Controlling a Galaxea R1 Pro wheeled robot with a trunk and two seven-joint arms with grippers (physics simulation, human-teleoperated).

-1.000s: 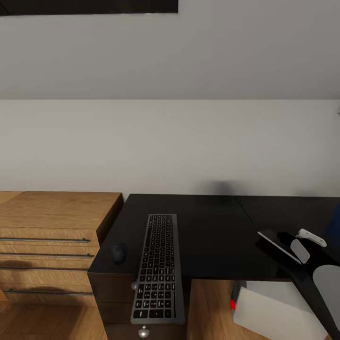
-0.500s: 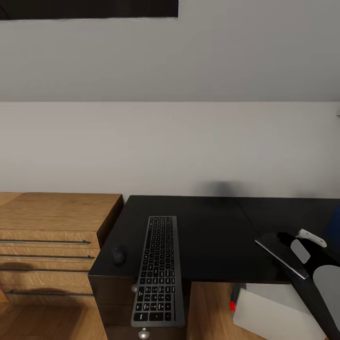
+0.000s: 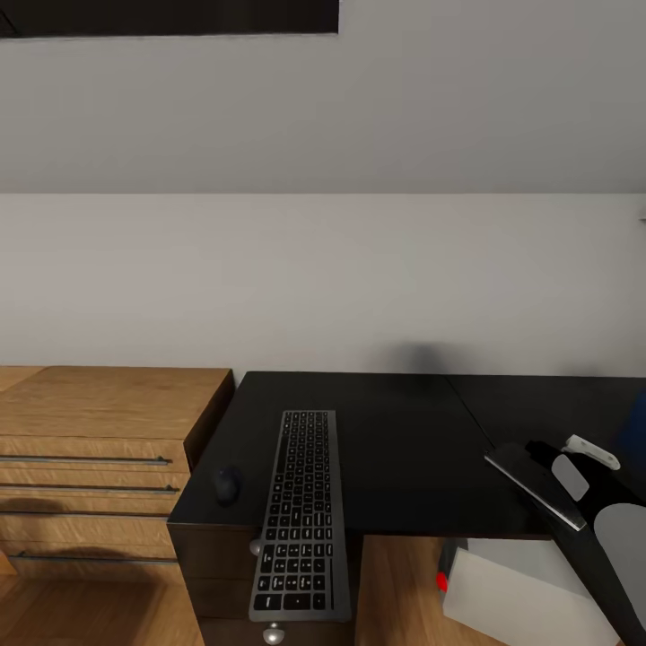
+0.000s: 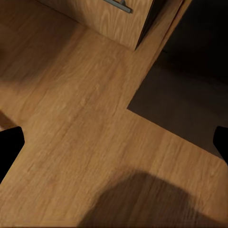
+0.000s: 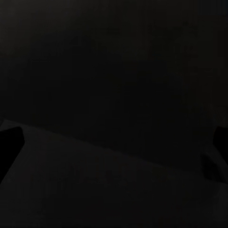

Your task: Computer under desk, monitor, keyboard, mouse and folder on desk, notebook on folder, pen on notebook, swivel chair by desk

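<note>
The black desk fills the middle of the head view. The long keyboard lies on it lengthwise, its near end overhanging the front edge. The small black mouse sits just left of the keyboard. At the desk's right front, the thin grey notebook lies skewed, with my right gripper over it. The wrist view shows this gripper open, fingertips wide apart over dark surfaces. The pale piece just behind the gripper is part of the arm. The light computer stands under the desk. My left gripper hangs open over the wood floor.
A light wood chest of drawers stands against the desk's left side, and its corner shows in the left wrist view. Silver knobs mark the desk's drawer unit. A sliver of blue touches the right edge. The pale wall rises behind.
The whole picture dropped slightly a second ago, so the camera moved. The grey notebook tilted too; nothing else on the desk has visibly shifted since.
</note>
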